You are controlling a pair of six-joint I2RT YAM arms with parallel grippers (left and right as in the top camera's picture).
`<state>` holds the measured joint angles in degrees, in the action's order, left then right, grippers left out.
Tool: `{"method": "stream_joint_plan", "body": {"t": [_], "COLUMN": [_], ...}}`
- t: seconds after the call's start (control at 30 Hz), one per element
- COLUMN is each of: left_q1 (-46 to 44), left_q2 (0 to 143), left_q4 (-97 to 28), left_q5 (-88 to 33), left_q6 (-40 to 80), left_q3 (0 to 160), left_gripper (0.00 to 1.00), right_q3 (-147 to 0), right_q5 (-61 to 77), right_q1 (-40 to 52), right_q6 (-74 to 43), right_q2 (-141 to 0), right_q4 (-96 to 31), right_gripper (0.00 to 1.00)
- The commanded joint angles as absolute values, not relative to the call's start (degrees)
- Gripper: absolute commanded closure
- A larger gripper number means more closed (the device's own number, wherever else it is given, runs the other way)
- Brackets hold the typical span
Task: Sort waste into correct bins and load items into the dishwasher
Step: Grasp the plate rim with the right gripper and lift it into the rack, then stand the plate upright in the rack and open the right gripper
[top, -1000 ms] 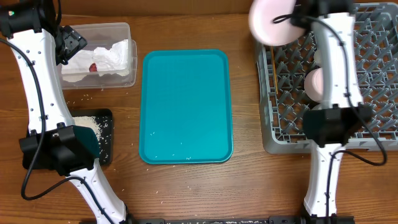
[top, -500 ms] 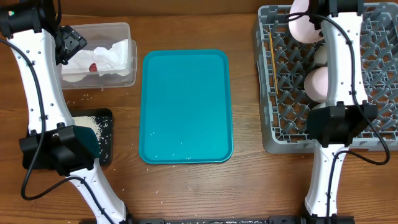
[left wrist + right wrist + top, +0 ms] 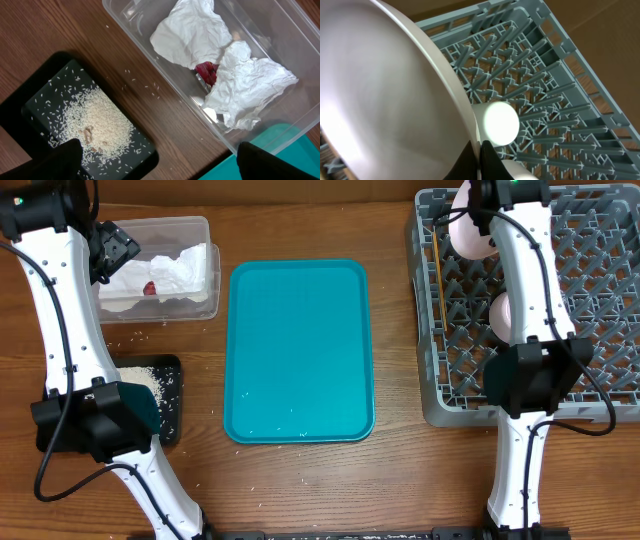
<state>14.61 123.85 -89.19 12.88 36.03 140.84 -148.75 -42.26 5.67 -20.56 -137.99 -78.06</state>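
Observation:
My right gripper (image 3: 481,159) is shut on the rim of the round pale pink plate (image 3: 385,100). It holds the plate on edge over the far left part of the grey dish rack (image 3: 600,270), seen from overhead (image 3: 463,230). A white cup (image 3: 499,122) stands upside down among the pegs beside it. A pale bowl (image 3: 503,315) and the chopsticks (image 3: 440,285) lie in the rack. My left gripper (image 3: 157,152) is open and empty above the clear tub (image 3: 280,30), which holds the crumpled napkin (image 3: 230,85) and the red sachet (image 3: 206,73). The black tray (image 3: 30,100) holds rice (image 3: 100,120).
The teal tray (image 3: 300,350) lies in the middle of the table with a few grains near its front edge. Loose rice grains (image 3: 135,337) lie on the wood between the tub and the black tray (image 3: 170,420). My right arm crosses the rack's front middle part.
My right arm has carried the pink plate rightward from beyond the rack's far left corner to over the rack and turned it more on edge. The left arm has not moved.

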Motion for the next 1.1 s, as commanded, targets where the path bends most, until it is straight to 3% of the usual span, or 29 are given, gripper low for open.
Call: {"method": "stream_joint_plan", "body": {"t": [0.0, 0.03, 0.1, 0.13, 0.17, 0.23, 0.27, 0.6, 0.8, 1.07], "left_q1": [14.2, 14.2, 14.2, 14.2, 14.2, 14.2, 14.2, 14.2, 14.2, 14.2], "left_q2": [122.7, 122.7, 122.7, 122.7, 122.7, 122.7, 122.7, 122.7, 122.7, 122.7], "left_q4": [-89.3, -89.3, -89.3, -89.3, -89.3, -89.3, -89.3, -89.3, -89.3, -89.3], "left_q5": [13.6, 13.6, 13.6, 13.6, 13.6, 13.6, 13.6, 13.6, 13.6, 13.6], "left_q6": [35.8, 35.8, 35.8, 35.8, 35.8, 35.8, 35.8, 35.8, 35.8, 35.8], "left_q3": [141.5, 141.5, 141.5, 141.5, 141.5, 141.5, 141.5, 141.5, 141.5, 141.5], "left_gripper": [0.0, 0.0, 0.0, 0.0, 0.0, 0.0, 0.0, 0.0, 0.0, 0.0], "right_q3": [-148.9, -148.9, -149.0, -149.0, -149.0, -149.0, -149.0, -150.0, -150.0, -139.5], "right_q5": [-42.3, -42.3, -42.3, -42.0, -41.6, -39.6, -37.9, -12.5, -10.0, -3.5], "right_q1": [7.3, 7.7, 8.3, 8.7, 9.0, 9.5, 9.6, 8.5, 8.5, 9.1], "right_q6": [-20.6, -20.2, -19.7, -19.7, -19.7, -19.7, -19.8, -19.8, -21.5, -19.8], "right_q2": [-137.4, -137.4, -137.3, -137.0, -136.7, -135.5, -134.6, -117.8, -109.9, -99.5], "right_q4": [-77.9, -78.1, -78.3, -78.6, -78.8, -79.4, -79.7, -84.5, -96.6, -97.1], "right_gripper": [0.91, 0.86, 0.65, 0.44, 0.33, 0.2, 0.0, 0.0, 0.0, 0.0]}}
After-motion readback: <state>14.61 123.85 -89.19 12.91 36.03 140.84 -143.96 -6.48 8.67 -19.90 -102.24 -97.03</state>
